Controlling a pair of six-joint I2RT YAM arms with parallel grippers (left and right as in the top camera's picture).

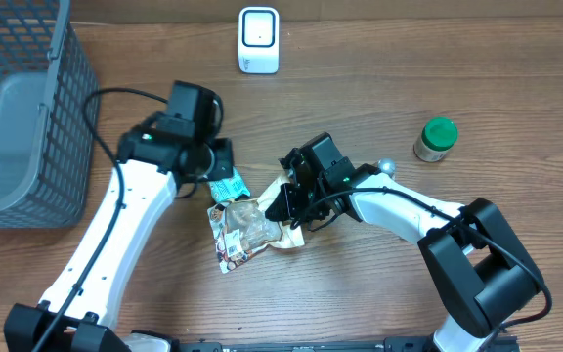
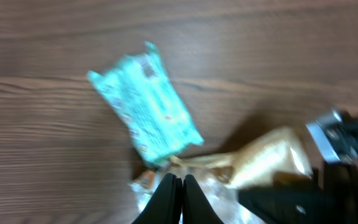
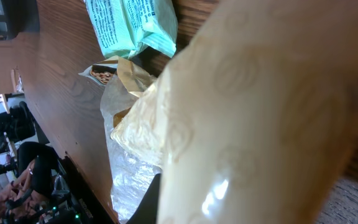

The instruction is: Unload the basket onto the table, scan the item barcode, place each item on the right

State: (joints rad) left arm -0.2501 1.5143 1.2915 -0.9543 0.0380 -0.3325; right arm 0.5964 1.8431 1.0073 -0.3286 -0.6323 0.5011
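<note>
Overhead wood-grain table (image 1: 360, 303) with grey basket (image 1: 78, 108), white scanner (image 1: 259, 39); left hand (image 2: 178, 186) pinched closed, right hand (image 1: 291, 207) tight on cream packet (image 3: 260, 124).

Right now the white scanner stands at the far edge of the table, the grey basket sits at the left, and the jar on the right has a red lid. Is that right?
Not quite. The overhead view shows the jar on the right has a green lid, not a red one. The rest holds: the white scanner stands at the far edge and the grey basket sits at the left.
</note>
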